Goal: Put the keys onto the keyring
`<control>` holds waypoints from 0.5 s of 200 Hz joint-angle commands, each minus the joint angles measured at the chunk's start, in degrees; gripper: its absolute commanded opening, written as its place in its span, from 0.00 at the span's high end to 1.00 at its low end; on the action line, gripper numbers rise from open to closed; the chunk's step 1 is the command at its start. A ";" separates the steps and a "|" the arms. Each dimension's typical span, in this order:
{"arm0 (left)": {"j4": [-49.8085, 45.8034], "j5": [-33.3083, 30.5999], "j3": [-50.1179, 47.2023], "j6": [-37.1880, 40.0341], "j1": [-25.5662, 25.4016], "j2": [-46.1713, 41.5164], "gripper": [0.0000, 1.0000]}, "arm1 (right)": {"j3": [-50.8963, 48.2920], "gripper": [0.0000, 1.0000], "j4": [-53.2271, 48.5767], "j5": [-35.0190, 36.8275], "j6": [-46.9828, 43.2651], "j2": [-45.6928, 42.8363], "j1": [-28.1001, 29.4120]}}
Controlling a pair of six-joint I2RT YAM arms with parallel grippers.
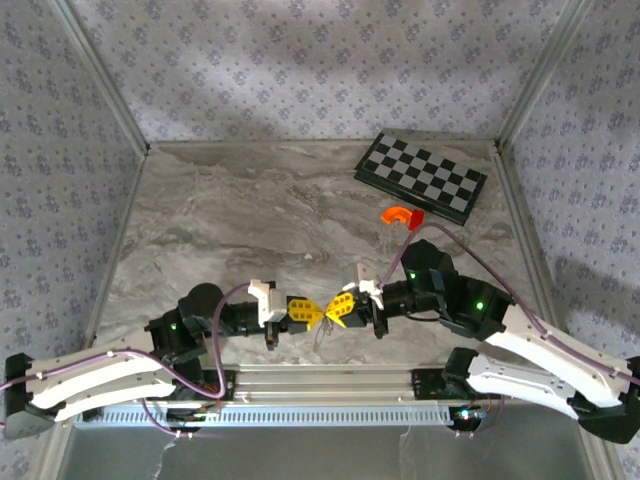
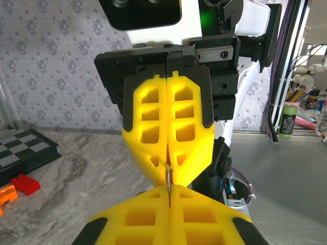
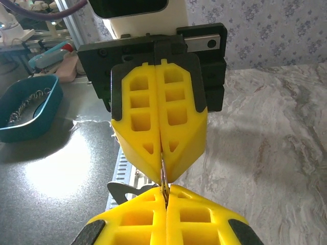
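Note:
My left gripper (image 1: 318,312) and right gripper (image 1: 337,310) meet tip to tip high above the near middle of the marble table (image 1: 250,220). Both are shut on one thin silvery metal piece, seen edge-on, which I take for the keyring (image 2: 168,177). In the left wrist view it stands between my left gripper (image 2: 169,188) and the right gripper (image 2: 169,164) facing it. The right wrist view shows the keyring (image 3: 164,179) running from my right gripper (image 3: 165,193) into the left gripper (image 3: 162,171). A faint chain (image 1: 321,336) hangs below the tips. The keys are hidden.
A folded chessboard (image 1: 420,177) lies at the back right, with an orange-red curved piece (image 1: 397,213) and a small red block (image 1: 415,220) in front of it. A metal rail (image 1: 320,385) runs along the near edge. A teal bowl (image 3: 25,109) sits off the table.

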 commanded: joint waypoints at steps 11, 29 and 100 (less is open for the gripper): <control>-15.83 -3.61 8.69 5.53 -0.34 -1.03 0.85 | 1.17 1.00 -2.00 3.87 -0.80 -0.74 0.06; -23.54 -5.51 12.75 7.56 -0.38 1.49 0.77 | 3.53 1.00 -5.43 5.51 -1.65 1.36 0.69; -30.71 -6.79 16.81 10.25 -0.40 6.39 0.70 | 10.08 1.00 -15.10 11.83 -6.07 6.88 5.04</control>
